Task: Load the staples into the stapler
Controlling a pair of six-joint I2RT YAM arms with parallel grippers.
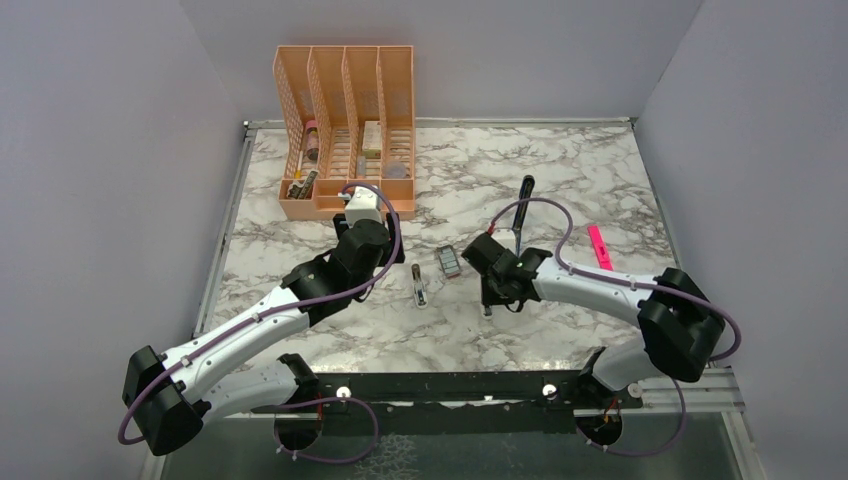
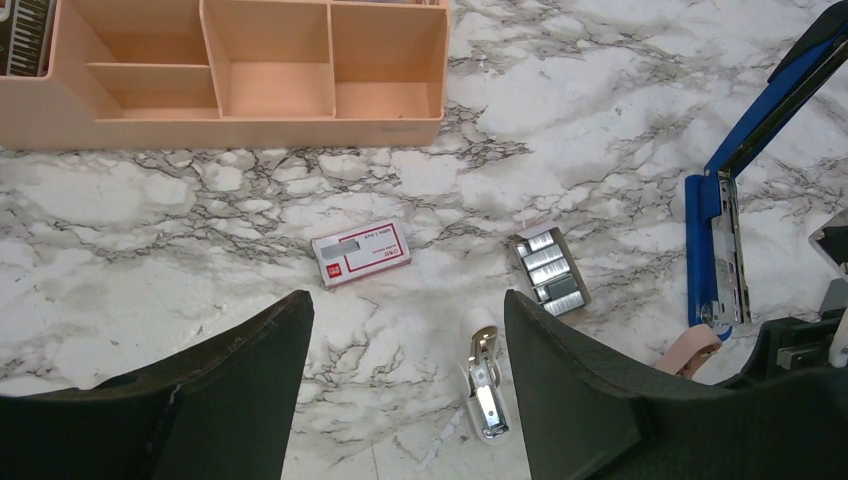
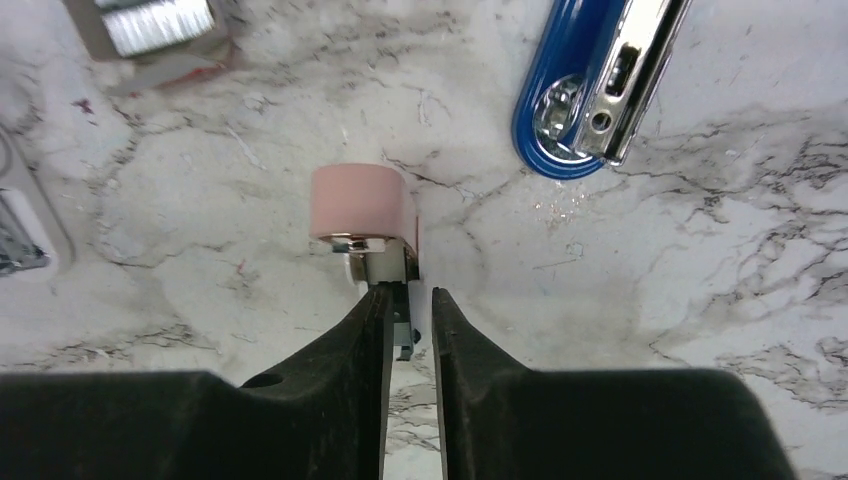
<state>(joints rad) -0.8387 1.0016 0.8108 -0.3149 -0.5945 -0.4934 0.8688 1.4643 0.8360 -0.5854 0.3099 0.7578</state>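
Well left of the stapler (image 2: 703, 235), which lies hinged open, the left gripper (image 2: 407, 310) hovers with fingers wide. The staples box (image 2: 361, 252) lies left of the stapler, and a tray of staple strips (image 2: 550, 272) lies nearer it. Just beside the stapler's rounded end, the right gripper (image 3: 408, 300) hovers over a small metal tool with a pink end (image 3: 360, 200).

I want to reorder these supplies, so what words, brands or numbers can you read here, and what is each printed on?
None can be quoted:
staple box sleeve: printed lines on its red-bordered pale label, too small and blurred to read.
stapler: no legible marking.
orange organizer: the labels on the items inside are too small to read.
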